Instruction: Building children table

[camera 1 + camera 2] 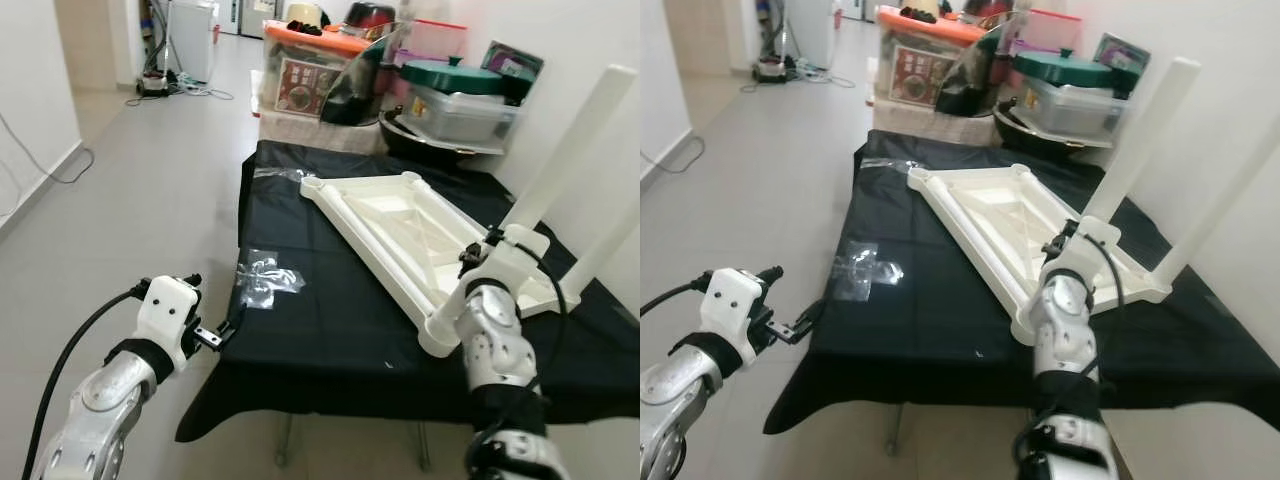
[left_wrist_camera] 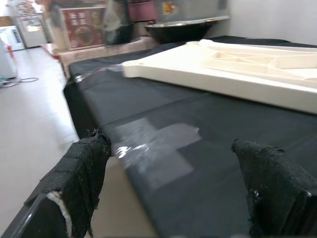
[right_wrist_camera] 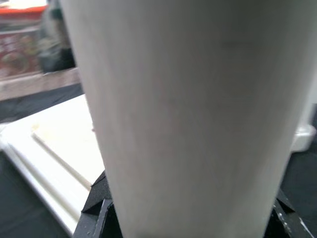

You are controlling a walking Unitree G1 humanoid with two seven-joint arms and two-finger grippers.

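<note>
Left eye view: the white plastic children's tabletop (image 1: pixel 400 235) is lying upside down on the low table draped in black cloth (image 1: pixel 330 330), running diagonally from the far left corner toward the near right edge. A white cylindrical plastic leg (image 1: pixel 570 150) is standing up from the tabletop's near left corner, its long axis tilting up and to the right; a second white leg (image 1: pixel 605 250) is rising just beside it. The right gripper (image 1: pixel 490 245) is sitting at the base of the first leg, so the right arm is the nearer one. The left gripper (image 1: pixel 215 335) is hovering off the near left corner of the table, well apart from the tabletop.

Right eye view: a piece of clear plastic wrapping (image 1: pixel 865 268) is lying near the table's left edge, between the left gripper and the tabletop.

Left wrist view: the two black padded fingers (image 2: pixel 81 168) are standing spread with nothing between them, pointing across the cloth toward the tabletop's long side.

Right wrist view: the leg is standing directly between the black fingers (image 3: pixel 96 198), which are pinching it. The socket under the leg is hidden, so seating cannot be judged.
</note>
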